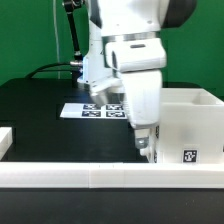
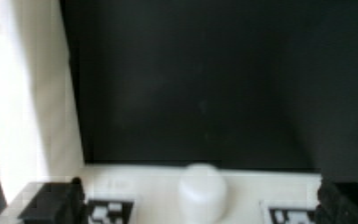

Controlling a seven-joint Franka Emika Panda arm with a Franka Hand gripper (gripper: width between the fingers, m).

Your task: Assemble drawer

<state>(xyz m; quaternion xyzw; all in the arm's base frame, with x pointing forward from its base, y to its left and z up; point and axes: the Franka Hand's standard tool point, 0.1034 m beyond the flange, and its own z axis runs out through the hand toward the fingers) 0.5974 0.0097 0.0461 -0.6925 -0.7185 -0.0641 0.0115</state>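
Observation:
The large white housing (image 1: 188, 122) of the drawer stands at the exterior view's right, with a square tag on its front. My gripper (image 1: 148, 148) hangs low just beside the housing's left wall, behind the front rail. In the wrist view the gripper (image 2: 199, 207) is open, and its black fingers (image 2: 51, 201) stand on either side of a small white tray (image 2: 149, 183). The tray shows a rounded knob (image 2: 199, 188) and tags along its front. Whether the fingers touch the tray is unclear. A white wall (image 2: 25, 90) runs along one side of that view.
The marker board (image 1: 92, 110) lies on the black table behind the arm. A long low white rail (image 1: 100, 178) runs along the front edge. Another white piece (image 1: 5, 140) sits at the exterior view's left. Dark tabletop (image 2: 194, 80) stretches beyond the tray.

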